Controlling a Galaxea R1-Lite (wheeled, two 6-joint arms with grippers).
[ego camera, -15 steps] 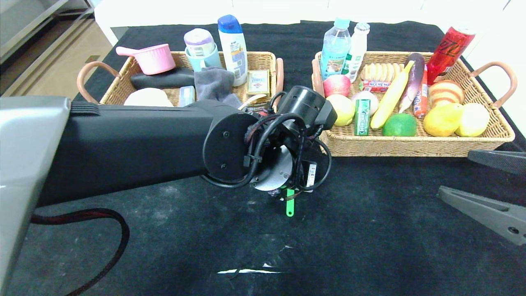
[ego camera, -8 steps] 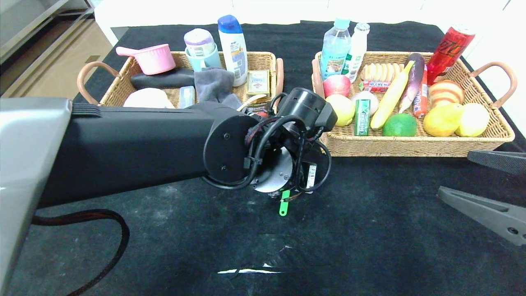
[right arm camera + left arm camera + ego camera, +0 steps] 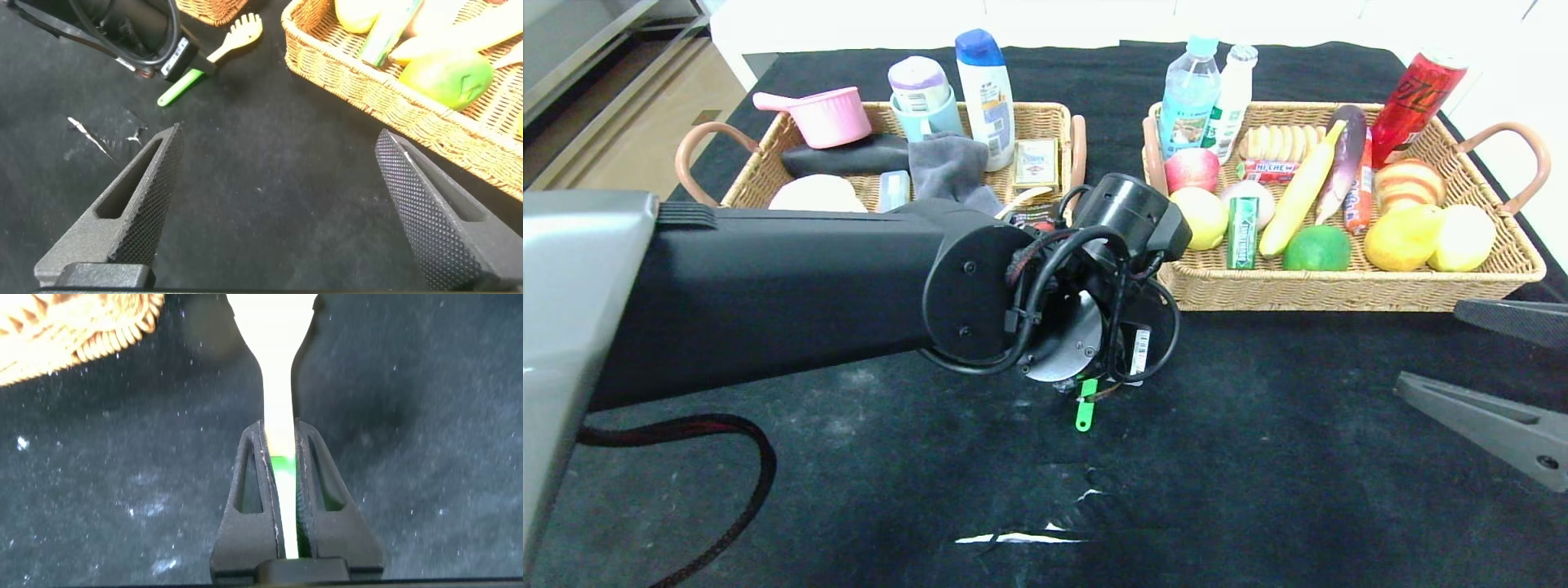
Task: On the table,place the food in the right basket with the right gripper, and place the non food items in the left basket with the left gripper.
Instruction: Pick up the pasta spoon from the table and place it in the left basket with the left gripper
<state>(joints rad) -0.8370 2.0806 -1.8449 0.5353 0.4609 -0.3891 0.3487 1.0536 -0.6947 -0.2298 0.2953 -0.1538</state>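
My left gripper (image 3: 279, 425) is shut on a fork-like utensil with a cream pronged head and a green handle (image 3: 278, 376). It holds the utensil just above the black table, between the two baskets near their front edges. In the head view the left wrist hides the fingers and only the green handle end (image 3: 1083, 408) sticks out. The right wrist view shows the utensil (image 3: 204, 69) in full. My right gripper (image 3: 1425, 343) is open and empty at the right, in front of the right basket (image 3: 1339, 290); it also shows in its own view (image 3: 280, 139).
The left basket (image 3: 1045, 110) holds a pink cup, a shampoo bottle, a grey cloth, a small box and other items. The right basket holds fruit, bottles, a red can and snacks. A white scuff (image 3: 1013, 537) marks the table near the front.
The utensil's green handle end has shifted slightly left with the left gripper. The right gripper has barely moved.
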